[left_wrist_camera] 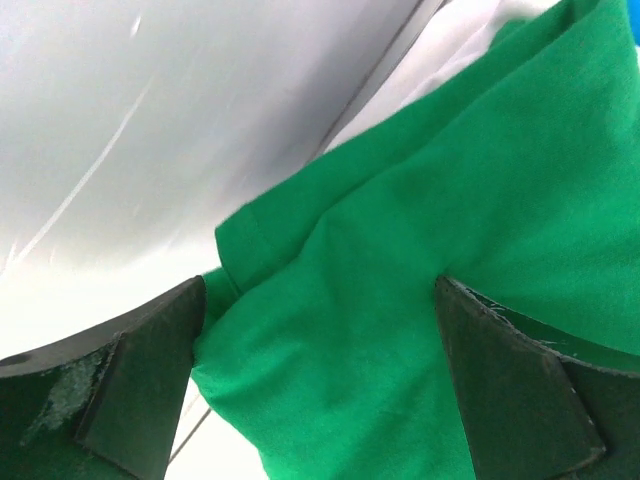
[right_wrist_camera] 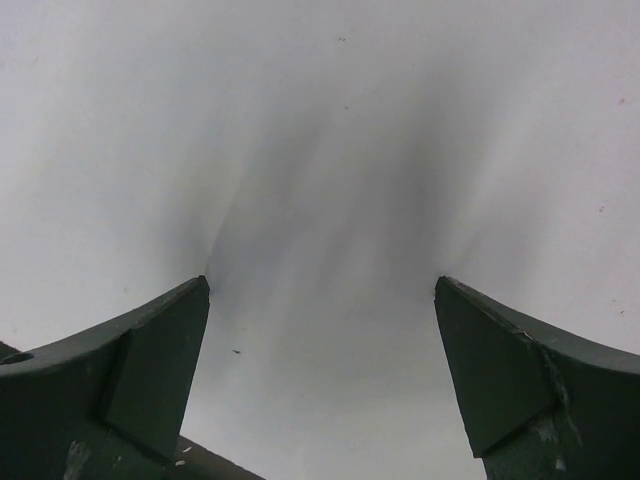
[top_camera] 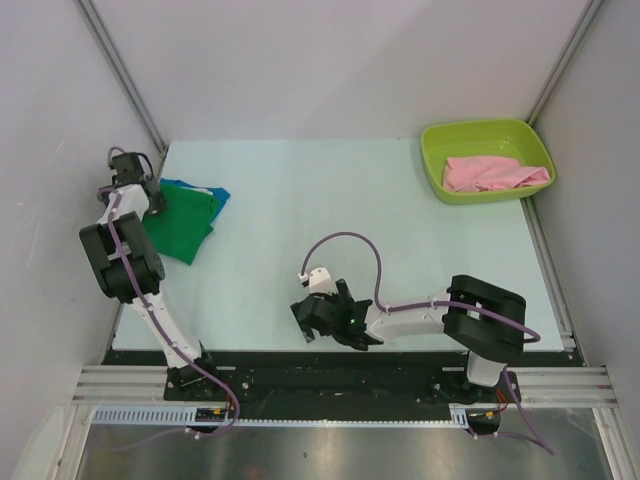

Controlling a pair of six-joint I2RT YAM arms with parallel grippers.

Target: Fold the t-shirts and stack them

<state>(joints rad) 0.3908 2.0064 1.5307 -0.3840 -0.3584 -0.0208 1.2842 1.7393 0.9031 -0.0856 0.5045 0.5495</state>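
Observation:
A bright green t-shirt [top_camera: 185, 225] lies folded at the table's left edge, on top of a blue t-shirt [top_camera: 221, 193] of which only a corner shows. My left gripper [top_camera: 155, 196] is at the green shirt's far left corner. In the left wrist view its jaws [left_wrist_camera: 320, 290] stand wide apart, with a loose fold of green cloth [left_wrist_camera: 400, 300] lying between them, not squeezed. A pink t-shirt [top_camera: 495, 172] lies crumpled in the tub. My right gripper [top_camera: 308, 322] hovers open over bare table near the front edge, nothing between its fingers [right_wrist_camera: 150, 360].
The lime-green plastic tub [top_camera: 432, 160] stands at the table's back right corner. Grey walls close in the table on the left, back and right, and the left wall [left_wrist_camera: 150, 130] is right beside the left gripper.

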